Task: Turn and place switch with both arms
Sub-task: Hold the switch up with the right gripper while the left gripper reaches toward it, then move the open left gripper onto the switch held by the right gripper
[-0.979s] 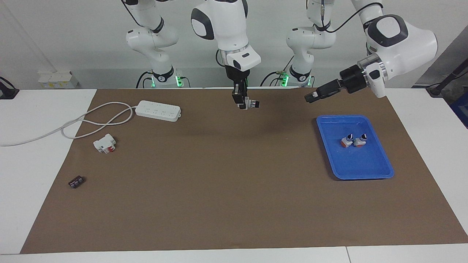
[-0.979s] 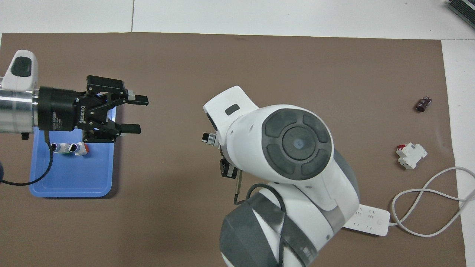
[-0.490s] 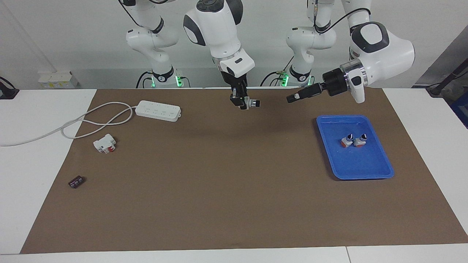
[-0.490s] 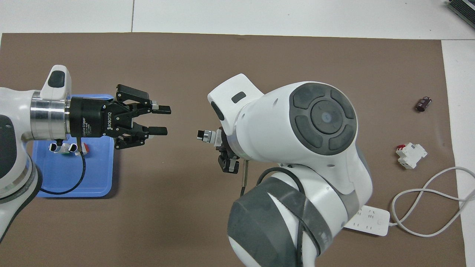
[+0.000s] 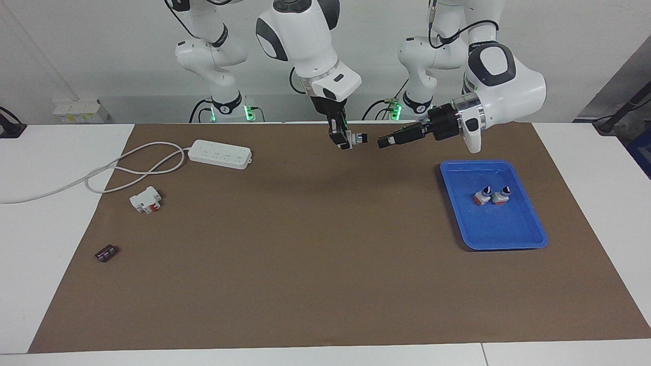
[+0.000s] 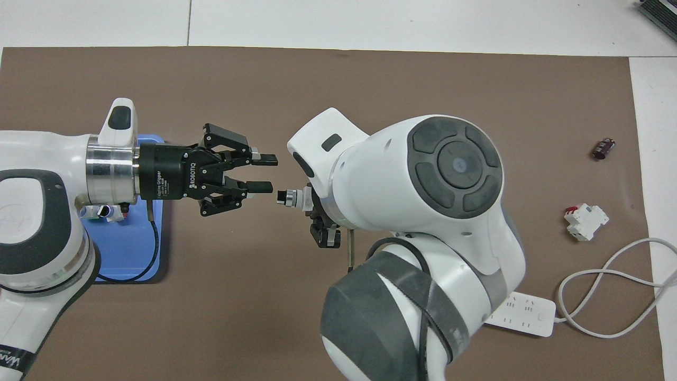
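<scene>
The switch (image 5: 356, 138) is up in the air over the brown mat (image 5: 325, 254), held by the right pincer (image 5: 345, 139). Its long axis lies about level, and its black knob end points toward the left pincer (image 5: 385, 142) (the green end is hidden between the fingers). The right pincer hangs downward from its wrist, closed on the body of the switch, so only the knob part sticks out sideways.

The left arm reaches in nearly horizontal from its end of the worktop (image 5: 66, 168). In the overhead view its pincer (image 6: 267, 172) is parted, with a clear gap between the two fingers, and the fingertips are just beside the knob (image 6: 282, 197) but apart from it; it holds nothing.

On the mat at the left arm's end lies a blue tray (image 5: 524, 239) with two small orange-ended switches (image 5: 492, 195) in it. Toward the right arm's end are a white power strip (image 5: 219, 153) with its cable, a white block with red parts (image 5: 146, 200), and a small dark cylinder (image 5: 106, 252).
</scene>
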Tool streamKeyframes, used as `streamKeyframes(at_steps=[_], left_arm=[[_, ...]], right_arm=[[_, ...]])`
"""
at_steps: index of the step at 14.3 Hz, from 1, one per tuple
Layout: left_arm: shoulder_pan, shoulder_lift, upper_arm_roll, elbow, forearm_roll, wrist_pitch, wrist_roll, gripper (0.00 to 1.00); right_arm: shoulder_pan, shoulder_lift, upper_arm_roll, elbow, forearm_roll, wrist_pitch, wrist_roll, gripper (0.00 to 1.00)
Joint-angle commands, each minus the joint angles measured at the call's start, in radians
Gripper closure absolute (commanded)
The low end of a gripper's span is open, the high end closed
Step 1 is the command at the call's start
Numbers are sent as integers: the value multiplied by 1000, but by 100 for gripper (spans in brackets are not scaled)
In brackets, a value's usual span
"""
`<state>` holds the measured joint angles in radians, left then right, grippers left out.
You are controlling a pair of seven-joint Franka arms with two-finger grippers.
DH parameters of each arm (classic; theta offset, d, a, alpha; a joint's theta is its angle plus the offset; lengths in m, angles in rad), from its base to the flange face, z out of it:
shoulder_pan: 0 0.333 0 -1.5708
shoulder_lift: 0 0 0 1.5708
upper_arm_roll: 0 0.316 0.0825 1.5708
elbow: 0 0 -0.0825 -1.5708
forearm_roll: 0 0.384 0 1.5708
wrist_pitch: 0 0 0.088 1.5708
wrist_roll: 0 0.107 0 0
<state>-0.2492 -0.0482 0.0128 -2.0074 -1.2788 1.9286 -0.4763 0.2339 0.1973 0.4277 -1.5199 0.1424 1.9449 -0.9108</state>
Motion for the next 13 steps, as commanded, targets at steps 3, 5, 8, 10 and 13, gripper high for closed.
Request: streamKeyframes(at_steps=[3,5,8,10,13], left_arm=[[-36,-28,12,-53,-33,38,-8,61],[-21,-30,13,-51,-33,17,-10,60],[8,-30,15,-51,-33,-13,-10,61],[27,-30,15,-51,-31,-22,-10,60],[54,-32,18,-50,-30,-75,-11,62]], right_arm=[[-5,17,8,23,26,-6,-39,100],[-5,17,8,23,26,-4,-39,100],[-7,17,8,23,25,-4,-39,100],[-7,17,8,23,25,-3,-39,100],[-7,17,8,23,26,-4,-39,100]])
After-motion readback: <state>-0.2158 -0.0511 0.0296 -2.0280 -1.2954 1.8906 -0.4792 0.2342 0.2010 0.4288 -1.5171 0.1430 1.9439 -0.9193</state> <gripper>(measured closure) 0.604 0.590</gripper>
